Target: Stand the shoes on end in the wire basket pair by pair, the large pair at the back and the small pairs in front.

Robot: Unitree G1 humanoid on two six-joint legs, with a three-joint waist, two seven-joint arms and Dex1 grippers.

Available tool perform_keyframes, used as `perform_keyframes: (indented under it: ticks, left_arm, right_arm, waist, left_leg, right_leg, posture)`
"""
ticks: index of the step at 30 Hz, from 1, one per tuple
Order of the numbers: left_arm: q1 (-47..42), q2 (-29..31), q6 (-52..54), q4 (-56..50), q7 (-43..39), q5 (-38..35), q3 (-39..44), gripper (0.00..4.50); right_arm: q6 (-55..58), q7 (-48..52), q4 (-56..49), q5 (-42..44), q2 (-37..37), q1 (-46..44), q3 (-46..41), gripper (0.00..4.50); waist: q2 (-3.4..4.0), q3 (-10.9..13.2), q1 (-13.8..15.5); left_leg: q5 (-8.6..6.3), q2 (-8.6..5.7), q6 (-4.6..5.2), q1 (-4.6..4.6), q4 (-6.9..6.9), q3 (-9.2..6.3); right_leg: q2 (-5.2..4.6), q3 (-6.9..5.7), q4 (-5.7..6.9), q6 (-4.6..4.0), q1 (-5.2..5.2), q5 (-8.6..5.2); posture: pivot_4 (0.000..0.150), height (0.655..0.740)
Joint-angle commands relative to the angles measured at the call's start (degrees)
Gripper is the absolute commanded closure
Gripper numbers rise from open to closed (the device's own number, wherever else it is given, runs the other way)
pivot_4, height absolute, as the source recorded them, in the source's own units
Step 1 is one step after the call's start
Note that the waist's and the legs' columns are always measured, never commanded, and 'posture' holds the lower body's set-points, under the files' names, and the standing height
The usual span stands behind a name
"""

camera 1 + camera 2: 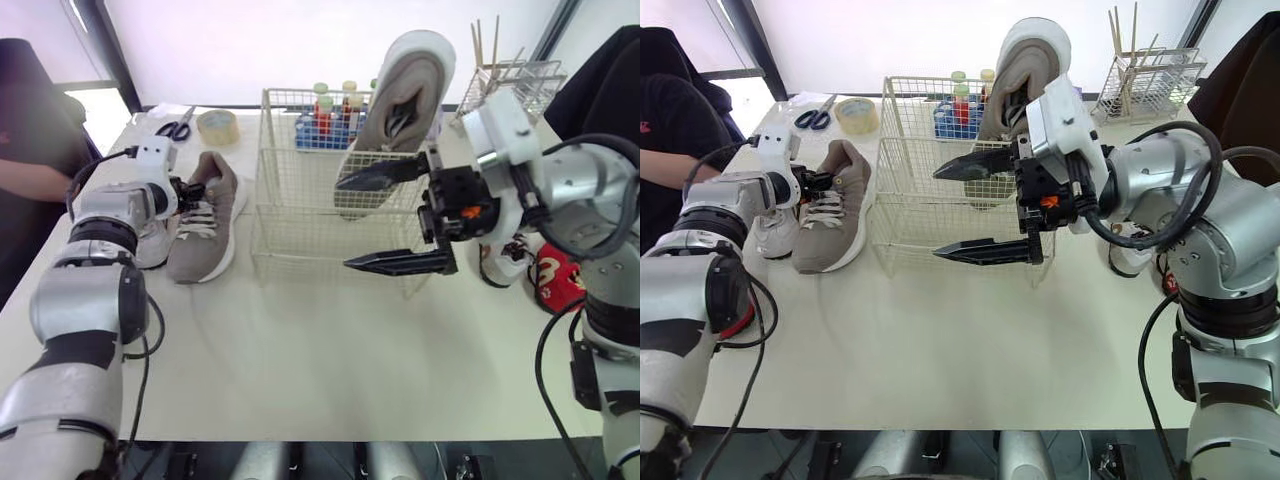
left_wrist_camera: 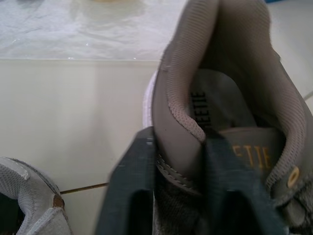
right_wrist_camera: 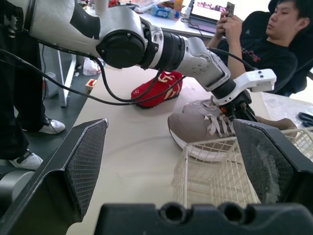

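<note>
The left gripper (image 1: 185, 192) is clamped on the heel collar of the flat shoe (image 1: 205, 225), which lies just left of the basket (image 1: 300, 240), one finger inside and one outside. So thin a pinch could slip, or let the toe swing down and snag the basket's rim. The right gripper (image 1: 345, 222) gapes wide and empty just in front of the basket; a knock could topple the standing shoe (image 1: 400, 90) at its back right. Counted: one basket, two taupe shoes, one grey shoe (image 1: 152, 245) left of the flat shoe, a red shoe (image 1: 558, 282) right of the basket, and a second red shoe (image 3: 156, 90) left of it.
</note>
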Motion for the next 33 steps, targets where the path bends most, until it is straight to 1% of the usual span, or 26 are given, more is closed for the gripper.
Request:
perform_keyframes:
  ticks: [1, 4, 7, 11, 13, 15, 16, 17, 20, 23, 26, 29, 30, 33]
  left_arm:
    - [0.92, 0.18, 0.89, 0.88, 1.71, 0.37, 2.34, 4.45]
    - [0.29, 0.20, 0.49, 0.63, 2.17, -0.33, 4.48, 4.45]
    - [-3.00, 1.09, -1.45, -0.25, 3.03, -3.87, 9.48, 4.45]
    - [-7.75, 2.59, -7.55, -2.12, 4.49, -6.92, 14.20, 4.45]
    - [-11.93, 3.43, -13.83, -6.17, 3.85, -9.88, 17.13, 4.45]
    - [-14.34, 3.26, -21.23, -11.94, 3.43, -11.08, 17.93, 4.45]
    - [-14.75, 2.48, -22.49, -15.24, 2.79, -11.76, 17.80, 4.45]
    - [-15.02, 1.05, -24.17, -19.97, 2.76, -13.26, 18.23, 4.45]
    - [-15.76, -3.51, -29.33, -31.94, 4.40, -16.90, 19.02, 4.45]
    - [-16.15, -8.49, -32.41, -39.94, 7.23, -19.95, 19.45, 4.45]
    - [-14.76, -11.71, -34.37, -44.21, 8.80, -19.55, 17.60, 4.45]
    - [-11.52, -18.98, -40.54, -47.31, 11.02, -17.30, 14.19, 4.45]
    - [-10.63, -21.01, -43.23, -47.51, 11.00, -16.45, 13.10, 4.45]
    - [-9.33, -24.25, -48.25, -46.25, 11.66, -14.57, 11.35, 4.45]
  right_arm:
    - [-0.52, -0.43, -0.59, 0.13, -0.54, -2.13, -0.26, 0.00]
    - [-1.15, -0.21, 0.44, -0.57, -0.36, -2.72, 0.48, 0.00]
    - [-2.22, 0.27, 1.33, -1.51, -0.45, -2.97, 1.10, 0.00]
    - [-3.29, 1.06, 2.42, -2.28, -0.54, -3.00, 1.42, 0.00]
    - [-4.13, 1.57, 3.23, -2.87, -0.38, -3.18, 1.76, 0.00]
    - [-4.95, 2.05, 4.06, -3.48, -0.19, -3.37, 2.04, 0.00]
    - [-5.37, 2.27, 4.58, -3.81, -0.04, -3.52, 2.21, 0.00]
    - [-5.69, 2.44, 4.95, -4.03, 0.10, -3.67, 2.32, 0.00]
    - [-6.63, 2.95, 6.24, -4.71, 0.62, -4.42, 2.76, 0.00]
    - [-7.40, 3.35, 7.15, -5.43, 0.93, -5.02, 3.08, 0.00]
    - [-7.87, 3.44, 7.40, -5.83, 0.91, -5.16, 3.18, 0.00]
    - [-7.17, 2.68, 6.11, -5.21, 0.25, -4.49, 1.86, 0.00]
    - [-6.85, 2.37, 5.58, -4.94, -0.06, -4.11, 1.38, 0.00]
    - [-5.91, 1.42, 4.20, -4.32, -0.72, -3.24, 0.48, 0.00]
  waist:
    - [0.00, 0.00, -0.02]
    - [0.00, 0.00, 0.03]
    - [-0.03, 0.01, 0.06]
    - [-0.41, 0.21, 0.13]
    - [-0.45, 0.22, 0.10]
    - [-0.54, 0.25, 0.06]
    - [-0.54, 0.25, 0.05]
    - [-0.53, 0.24, 0.06]
    - [-0.52, 0.23, 0.15]
    - [-0.52, 0.23, 0.42]
    - [-0.53, 0.23, 0.37]
    - [-0.48, 0.18, 0.40]
    - [-0.49, 0.18, 0.48]
    - [-0.49, 0.18, 0.55]
  left_leg:
    - [0.00, 0.00, 0.00, 0.00, 0.00, 0.00]
    - [0.00, 0.00, 0.00, 0.00, 0.02, 0.00]
    - [-0.01, -0.01, 0.01, -0.01, 0.06, 0.00]
    - [0.00, 0.00, 0.00, -0.19, 0.13, -0.04]
    - [0.07, 0.01, -0.13, -0.44, 0.34, -0.07]
    - [0.10, 0.01, -0.19, -1.03, 0.68, -0.08]
    - [0.11, 0.01, -0.19, -1.30, 0.76, -0.08]
    - [0.09, -0.01, -0.16, -1.32, 0.78, -0.06]
    - [-0.02, -0.13, 0.02, -1.25, 0.82, 0.01]
    - [-0.04, -0.17, 0.06, -1.15, 0.87, -0.01]
    - [0.00, -0.15, 0.04, -1.09, 0.94, -0.01]
    - [0.02, -0.14, 0.01, -0.97, 0.93, 0.00]
    - [0.03, -0.13, 0.01, -0.96, 0.94, -0.03]
    - [0.03, -0.13, 0.01, -0.98, 0.97, -0.01]
  right_leg:
    - [0.00, 0.00, 0.02, 0.00, 0.00, 0.00]
    - [0.00, 0.00, 0.02, 0.00, 0.00, 0.00]
    - [0.00, -0.01, 0.02, 0.00, 0.01, 0.00]
    - [0.01, -0.05, 0.06, 0.00, -0.12, 0.00]
    - [0.02, -0.11, 0.06, 0.02, -0.23, 0.02]
    - [0.03, -0.13, 0.11, 0.18, -0.65, 0.13]
    - [0.02, -0.13, 0.05, 0.30, -0.85, 0.33]
    - [0.00, -0.12, -0.04, 0.35, -0.84, 0.40]
    - [-0.13, -0.11, -0.17, 0.51, -0.68, 0.49]
    - [-0.16, -0.11, -0.18, 0.52, -0.55, 0.50]
    - [-0.12, -0.11, -0.16, 0.52, -0.48, 0.50]
    - [-0.10, -0.10, -0.11, 0.52, -0.40, 0.50]
    - [-0.09, -0.12, -0.11, 0.52, -0.36, 0.50]
    - [-0.09, -0.11, -0.14, 0.52, -0.37, 0.50]
  posture:
    - [0.150, 0.7400]
    - [0.150, 0.7400]
    - [0.150, 0.7400]
    - [0.150, 0.7400]
    - [0.150, 0.7400]
    - [0.150, 0.7400]
    - [0.150, 0.7400]
    - [0.150, 0.7400]
    - [0.150, 0.7400]
    - [0.150, 0.7400]
    - [0.150, 0.7400]
    - [0.150, 0.7400]
    - [0.150, 0.7400]
    - [0.150, 0.7400]
